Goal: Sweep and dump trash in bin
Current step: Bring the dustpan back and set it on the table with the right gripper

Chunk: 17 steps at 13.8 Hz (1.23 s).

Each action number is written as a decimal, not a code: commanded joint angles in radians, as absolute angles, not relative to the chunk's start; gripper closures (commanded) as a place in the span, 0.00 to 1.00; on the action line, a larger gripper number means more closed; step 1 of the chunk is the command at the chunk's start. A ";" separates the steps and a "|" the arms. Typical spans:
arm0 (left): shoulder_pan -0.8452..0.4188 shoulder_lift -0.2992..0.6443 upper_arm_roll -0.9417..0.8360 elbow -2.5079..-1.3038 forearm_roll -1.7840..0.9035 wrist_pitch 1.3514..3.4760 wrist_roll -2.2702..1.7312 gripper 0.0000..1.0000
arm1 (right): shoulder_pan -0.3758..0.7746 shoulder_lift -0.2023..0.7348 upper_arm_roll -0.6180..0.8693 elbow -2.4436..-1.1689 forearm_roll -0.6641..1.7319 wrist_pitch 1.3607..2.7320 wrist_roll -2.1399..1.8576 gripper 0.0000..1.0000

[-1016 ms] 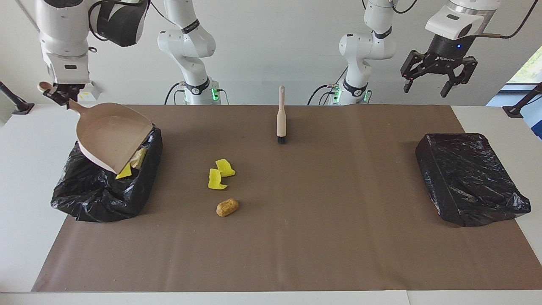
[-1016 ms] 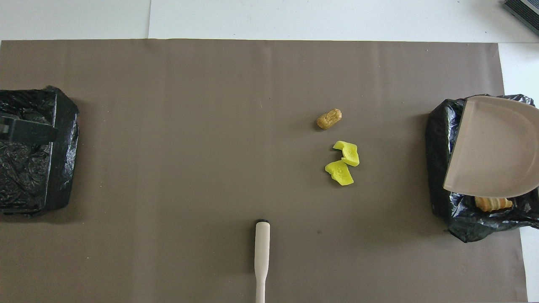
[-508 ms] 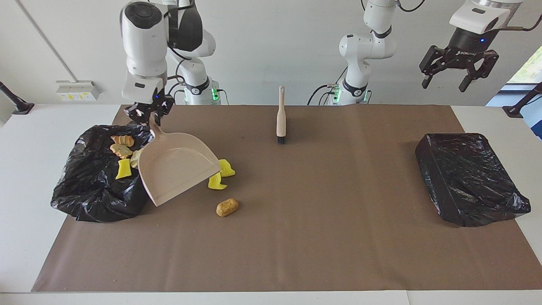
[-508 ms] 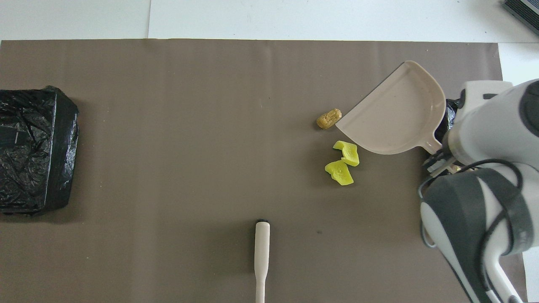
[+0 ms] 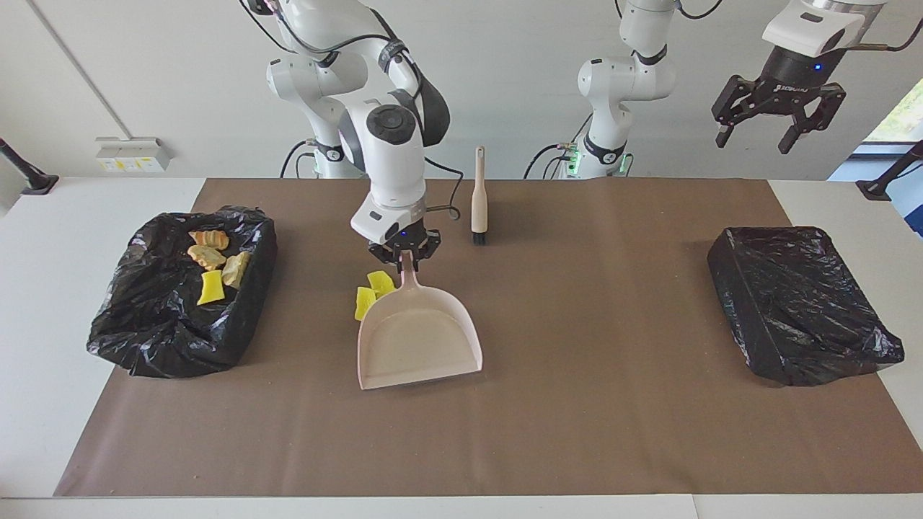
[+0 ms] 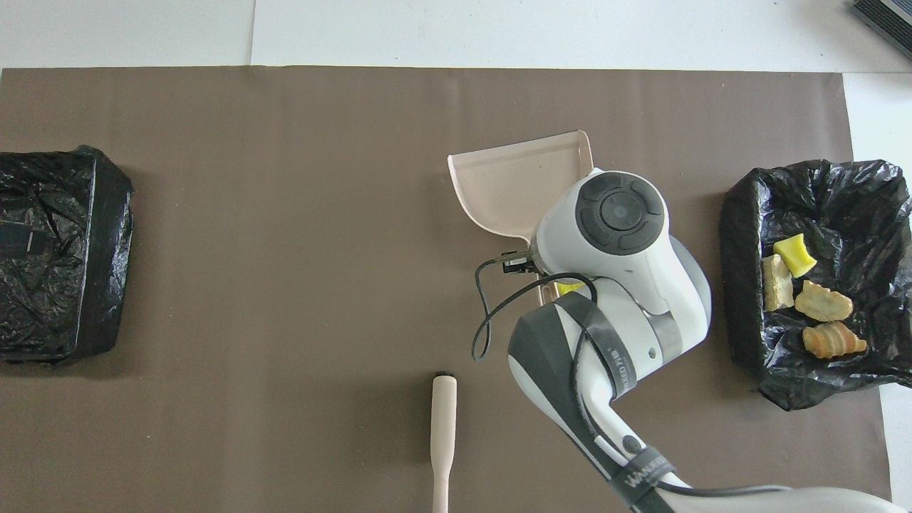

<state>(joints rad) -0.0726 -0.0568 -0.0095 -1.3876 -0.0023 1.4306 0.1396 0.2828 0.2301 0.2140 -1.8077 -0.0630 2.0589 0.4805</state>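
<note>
A brown mat (image 5: 577, 432) covers the white table (image 5: 43, 303). On it lie a brush (image 5: 479, 198) nearest the robots, two yellow foam chunks (image 5: 371, 292), and a black-bagged bin (image 5: 180, 295) at each end, the other one (image 5: 800, 303) closed over.

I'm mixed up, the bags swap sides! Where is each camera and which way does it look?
Facing view: high across the table, looking at both robots, bases and arms; right end effector holds the dustpan, left end effector waits raised.
Overhead view: above the robots' end, looking steeply down; only the right arm shows.
Both share the dustpan, brush, trash bin.
</note>
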 commanded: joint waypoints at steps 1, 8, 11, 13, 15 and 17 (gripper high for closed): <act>-0.064 -0.086 -0.018 -1.416 -0.003 1.417 0.140 0.00 | 0.352 0.346 0.212 -1.686 -0.018 2.097 0.680 0.99; -0.069 -0.086 -0.018 -1.414 -0.003 1.414 0.133 0.00 | 0.453 0.416 0.210 -1.698 -0.035 2.220 0.746 0.79; -0.066 -0.087 -0.020 -1.414 -0.003 1.405 0.133 0.00 | 0.437 0.425 0.210 -1.729 -0.037 2.241 0.672 0.38; -0.075 -0.089 -0.020 -1.416 -0.003 1.401 0.133 0.00 | 0.437 0.420 0.210 -1.726 -0.029 2.194 0.595 0.00; -0.078 -0.092 -0.021 -1.416 -0.003 1.390 0.130 0.00 | 0.442 0.397 0.212 -1.724 -0.014 2.146 0.606 0.00; -0.080 -0.087 -0.026 -1.416 -0.005 1.419 0.132 0.00 | 0.448 0.359 0.216 -1.729 -0.012 2.073 0.667 0.00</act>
